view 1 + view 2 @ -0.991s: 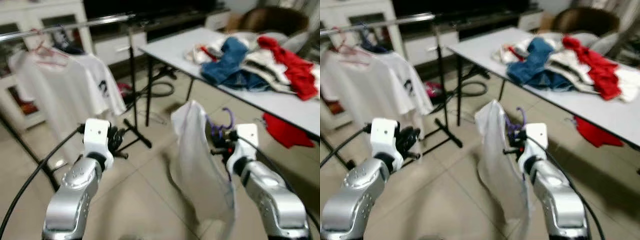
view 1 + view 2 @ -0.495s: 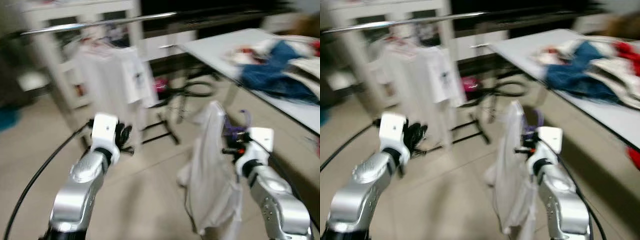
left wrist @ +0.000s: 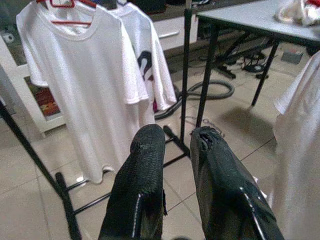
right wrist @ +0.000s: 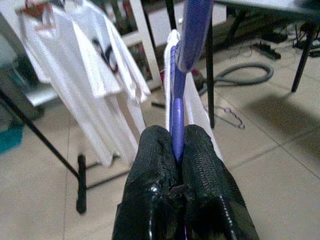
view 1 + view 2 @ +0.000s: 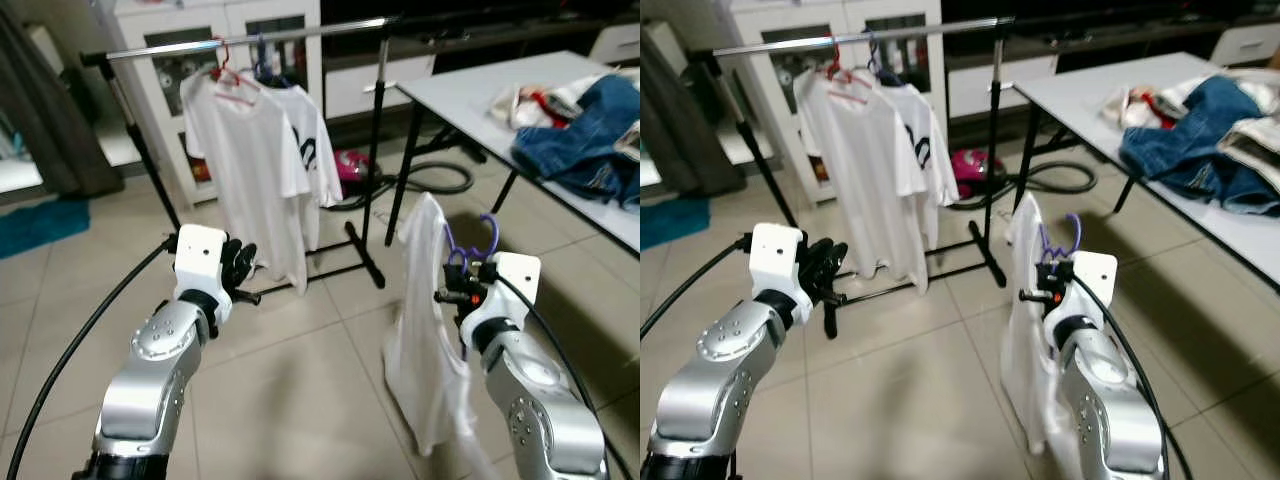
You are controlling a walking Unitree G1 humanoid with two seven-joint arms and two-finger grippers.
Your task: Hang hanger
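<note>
A clothes rack (image 5: 250,35) is standing ahead of me on the tiled floor (image 5: 290,390), its silver bar running across the top and its black feet spreading out below, and two white T-shirts (image 5: 255,165) are hanging near the bar's middle, the front one on a red hanger (image 5: 228,80). To my right a white table (image 5: 480,95) is carrying a heap of clothes (image 5: 575,125) with blue denim on top, and a grey hose (image 5: 440,180) is coiling on the floor beneath its near corner, beside something pink (image 5: 350,165). A white cabinet (image 5: 215,60) is standing behind the rack, with a dark curtain (image 5: 45,110) and a teal mat (image 5: 40,225) off to the left. The bar is lying bare to the right of the hung shirts, and open tiles are stretching between me and the rack's feet. My right gripper (image 4: 175,145) is clamping the stem of the purple hanger (image 5: 470,240), which is carrying a white shirt (image 5: 425,330) that is drooping toward the floor in front of my right arm, well short of the rack. My left gripper (image 3: 175,140) is hovering empty with a narrow gap between its fingers, pointing at the hung shirts. Compared with a second ago, my view has swung left, so the rack now is sitting nearer the middle and the table farther right, while the picture has sharpened.
</note>
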